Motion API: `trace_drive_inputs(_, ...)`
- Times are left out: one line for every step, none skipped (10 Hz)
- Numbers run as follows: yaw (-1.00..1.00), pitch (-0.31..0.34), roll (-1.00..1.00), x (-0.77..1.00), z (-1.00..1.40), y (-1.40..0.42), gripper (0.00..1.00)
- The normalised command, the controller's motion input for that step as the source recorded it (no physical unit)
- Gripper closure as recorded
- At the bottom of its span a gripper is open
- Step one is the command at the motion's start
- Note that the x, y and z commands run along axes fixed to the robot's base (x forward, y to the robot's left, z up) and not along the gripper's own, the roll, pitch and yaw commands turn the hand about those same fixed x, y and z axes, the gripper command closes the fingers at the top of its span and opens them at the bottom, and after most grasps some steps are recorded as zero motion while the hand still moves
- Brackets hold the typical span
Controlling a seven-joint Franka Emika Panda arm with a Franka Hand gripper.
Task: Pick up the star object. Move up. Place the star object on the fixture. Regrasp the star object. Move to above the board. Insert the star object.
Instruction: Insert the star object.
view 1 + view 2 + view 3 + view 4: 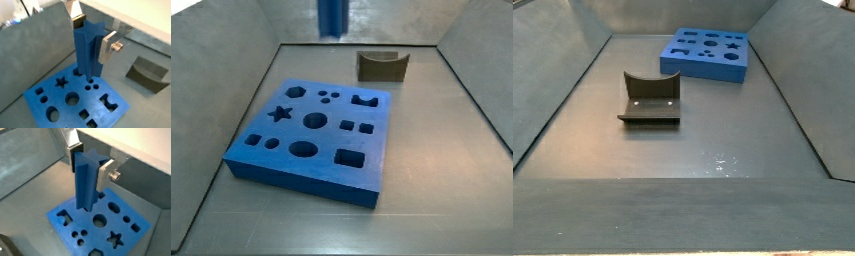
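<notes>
You've got the star object clamped upright between the tool's silver fingers, hanging well above the board, lower end clear of it in both wrist views. The fixture sits bare on the floor, apart from the board. In a side view, only the peg's lower end shows, above the board's far edge.
</notes>
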Motion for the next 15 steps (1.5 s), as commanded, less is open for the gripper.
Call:
trace_drive_inputs(0.18,-0.229,0.0,-0.08,-0.27,0.07,1.0)
trace_drive_inputs(0.65,-0.457,0.13,-0.36,-0.74,0.05,1.0)
trace_drive_inputs(0.62,-0.423,0.2,-0.43,-0.77,0.01,1.0)
trace_drive_inputs(0.38,-0.551,0.25,-0.62,-0.67,0.0,1.0)
trace_drive_inputs(0.17,-0.229,0.16,-0.19,-0.23,0.0,1.0)
trace_drive_inputs(0.0,0.011,0.0,0.0,-0.02,0.04,1.0)
trace_drive_inputs(-0.39,-0.017,0.29,-0.83,-0.29,0.06,1.0)
trace_drive_inputs(-0.33,-0.06,0.26,-0.92,-0.32,0.07,1.0)
trace_drive_inputs(-0.26,-0.131,0.21,-0.99,-0.42,0.04,1.0)
trace_drive_inputs(0.0,0.0,0.0,-0.05,0.0,0.0,1.0)
trace_drive_inputs(0.0,-0.029,-0.09,0.0,-0.05,-0.04,1.0)
trace_drive_inputs(0.57,-0.046,-0.11,-0.12,-0.48,0.0,1.0)
trace_drive_inputs(1.0,0.0,0.0,0.0,-0.5,-0.02,1.0)
trace_drive_inputs(1.0,-0.1,0.0,-0.07,-0.38,-0.09,1.0)
trace_drive_inputs(0.54,-0.123,0.0,-0.07,-0.03,-0.09,1.0)
